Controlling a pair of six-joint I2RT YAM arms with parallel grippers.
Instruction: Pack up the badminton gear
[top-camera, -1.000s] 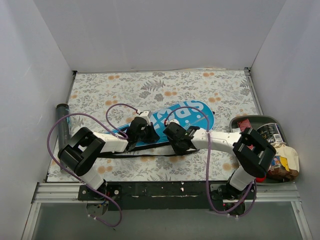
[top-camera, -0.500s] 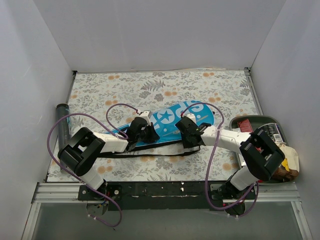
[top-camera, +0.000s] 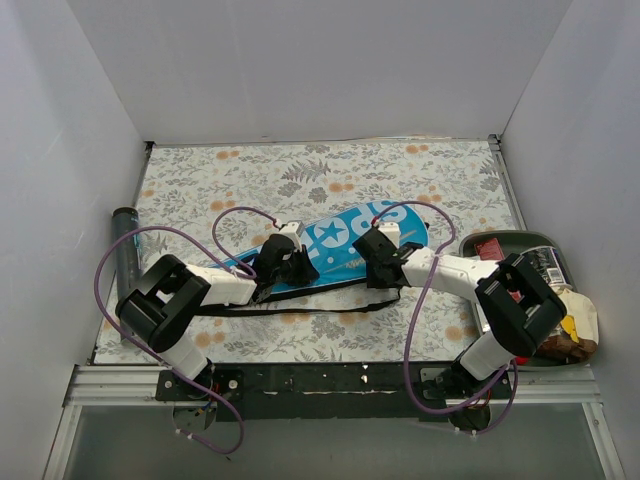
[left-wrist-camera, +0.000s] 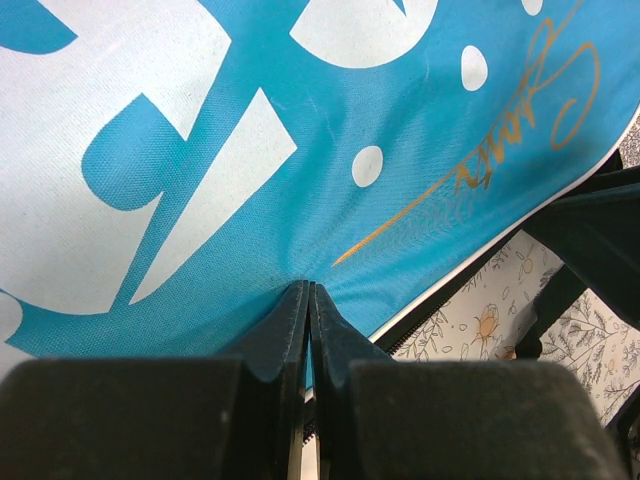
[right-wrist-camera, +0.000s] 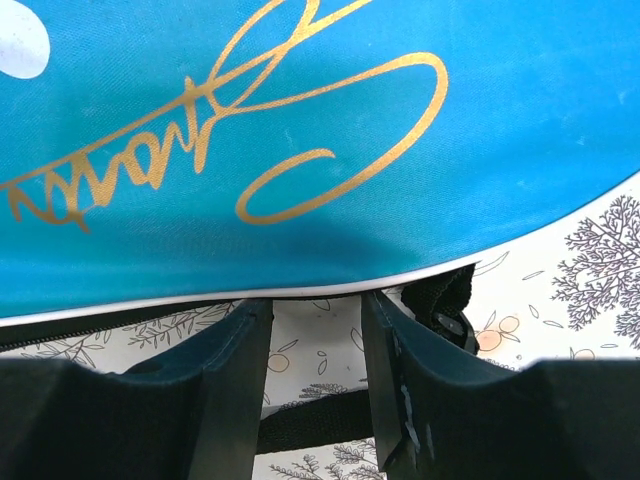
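Note:
The long blue racket cover (top-camera: 345, 243) lettered "SPORT" lies slanted across the middle of the flowered table. My left gripper (top-camera: 297, 266) is shut on the cover's near edge, pinching the blue fabric (left-wrist-camera: 309, 288). My right gripper (top-camera: 376, 262) is open at the cover's near edge by its wide end; its fingers (right-wrist-camera: 230, 345) stand apart just below the white-piped edge of the cover (right-wrist-camera: 320, 160), holding nothing. A black strap (top-camera: 300, 308) trails along the table below the cover. The black tube (top-camera: 126, 255) lies along the left wall. Rackets and shuttlecocks are not in view.
A dark tray (top-camera: 478, 243) with food packets and cans stands at the right edge behind my right arm. The strap's buckle (right-wrist-camera: 445, 310) lies right of my right fingers. White walls close in the table on three sides.
My right gripper has moved right and away along the cover's near edge, from near the middle toward the wide end. The left gripper has kept its hold in place.

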